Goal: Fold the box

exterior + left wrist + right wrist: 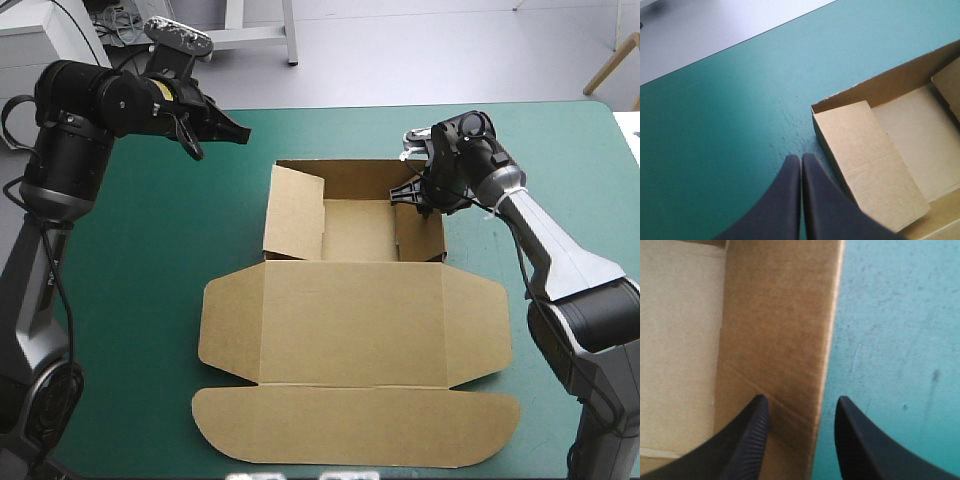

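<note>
Brown board, likely light but stiff: your right gripper (801,402) stood open astride the right wall of the box (350,320), not yet a hold; your left gripper (801,159) hung closed, empty.

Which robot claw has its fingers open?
The right gripper: its fingers stand apart astride the box's side wall. The left gripper's fingers meet in a point, off the box.
</note>
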